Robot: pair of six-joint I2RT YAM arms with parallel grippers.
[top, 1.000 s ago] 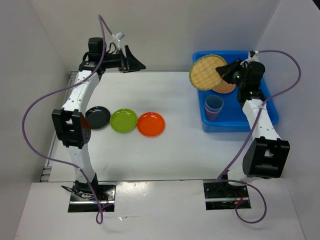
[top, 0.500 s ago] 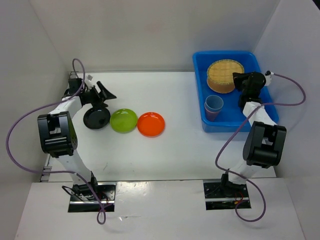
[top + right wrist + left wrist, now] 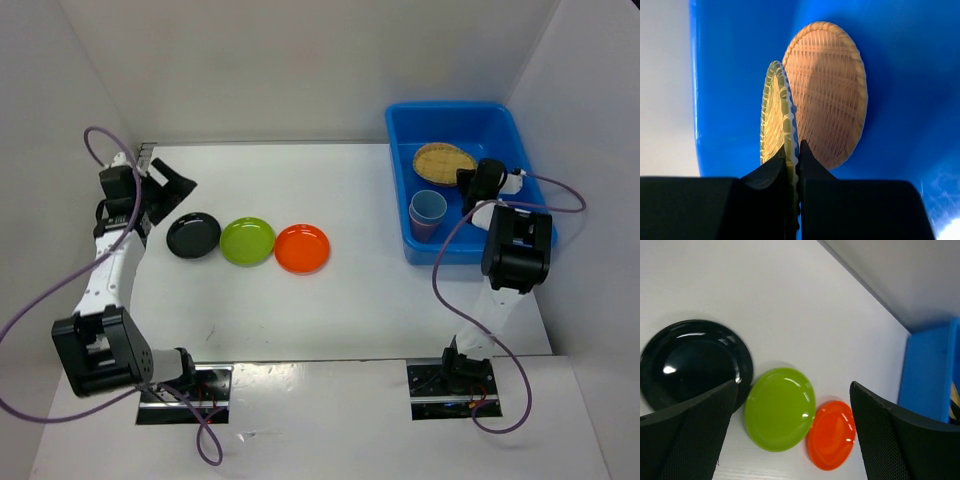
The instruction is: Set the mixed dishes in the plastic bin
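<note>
Right arm has dropped since a second ago. The tan woven-look round plate (image 3: 776,115) that you saw raised over the rim is now down inside the large bright blue rectangular plastic bin (image 3: 450,108). Your right gripper (image 3: 792,156) is pinched tight on that plate's rim, and the plate shows edge-on in the wrist view. Behind it a second tan woven round plate (image 3: 830,110) lies on the bin floor; you can't tell if the two touch. A blue cup (image 3: 429,206) is nested in a pink cup (image 3: 423,232) against the bin's left wall, just beside the woven plates.

Left arm has swung away from the back wall to the table's left side. Your left gripper (image 3: 165,183) has its fingers spread wide with nothing between them. It sits near the glossy black round plate (image 3: 194,235), on its far-left side, and isn't touching it. That plate, a lime green round plate (image 3: 247,241) and an orange round plate (image 3: 301,248) lie in a row on the white table (image 3: 380,310). Each is just beside the next, and all three are well apart from the bin.
</note>
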